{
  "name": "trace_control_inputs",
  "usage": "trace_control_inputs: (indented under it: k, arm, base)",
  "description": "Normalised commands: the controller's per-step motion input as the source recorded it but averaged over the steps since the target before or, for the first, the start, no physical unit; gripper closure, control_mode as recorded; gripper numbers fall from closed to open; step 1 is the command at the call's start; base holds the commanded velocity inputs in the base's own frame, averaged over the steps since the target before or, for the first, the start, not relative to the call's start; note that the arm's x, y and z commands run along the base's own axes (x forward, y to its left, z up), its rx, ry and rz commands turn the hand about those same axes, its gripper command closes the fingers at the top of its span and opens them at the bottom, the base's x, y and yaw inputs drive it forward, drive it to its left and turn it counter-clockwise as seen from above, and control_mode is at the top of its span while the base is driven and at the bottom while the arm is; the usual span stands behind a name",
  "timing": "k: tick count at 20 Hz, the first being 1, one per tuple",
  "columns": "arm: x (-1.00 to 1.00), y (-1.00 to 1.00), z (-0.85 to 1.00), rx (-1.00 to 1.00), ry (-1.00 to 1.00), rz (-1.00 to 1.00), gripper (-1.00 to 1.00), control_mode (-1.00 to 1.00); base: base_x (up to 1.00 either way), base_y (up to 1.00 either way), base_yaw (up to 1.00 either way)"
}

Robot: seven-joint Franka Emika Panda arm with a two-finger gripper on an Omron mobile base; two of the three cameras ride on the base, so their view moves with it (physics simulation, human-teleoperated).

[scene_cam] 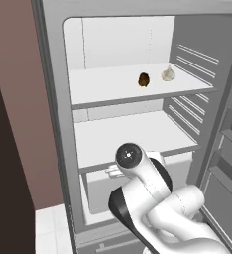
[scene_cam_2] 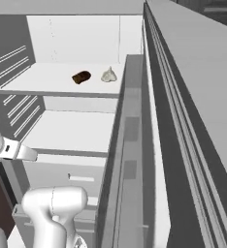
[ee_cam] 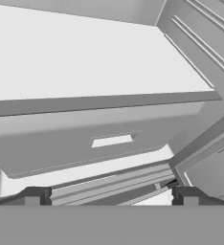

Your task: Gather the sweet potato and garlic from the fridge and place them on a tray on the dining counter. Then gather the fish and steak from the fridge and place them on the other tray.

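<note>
The gripper [ee_cam: 110,195] was held wide open with nothing between its fingertips, low inside the open fridge [scene_cam: 58,129] and aimed at the drawer [ee_cam: 85,139] beneath the lower shelf [scene_cam: 133,136]. The sweet potato [scene_cam: 144,79] and the garlic [scene_cam: 168,74] were seen side by side, near each other, on the upper shelf [scene_cam: 108,87], well above the gripper.

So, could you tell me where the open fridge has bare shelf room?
In the fridge, the upper shelf is bare left of the sweet potato; that and the garlic crowd its right. The lower shelf is bare.
</note>
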Motion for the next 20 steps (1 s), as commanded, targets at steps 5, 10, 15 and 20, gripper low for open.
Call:
trace_control_inputs:
  k: [5,10,15,20]
  arm:
    - [0.0,0.0,0.0,0.0,0.0,0.0,-1.0,1.0]
    - [0.06,-0.02,0.0,0.0,0.0,0.02,-1.0,-1.0]
    - [0.0,-0.35,0.27,0.02,-0.03,0.07,-1.0,-1.0]
    - [0.0,-0.39,0.61,0.01,-0.13,0.08,-1.0,-1.0]
  base:
    - [0.63,-0.06,0.11]
    - [0.42,-0.06,0.09]
    - [0.0,0.0,0.0]
    - [0.0,0.0,0.0]
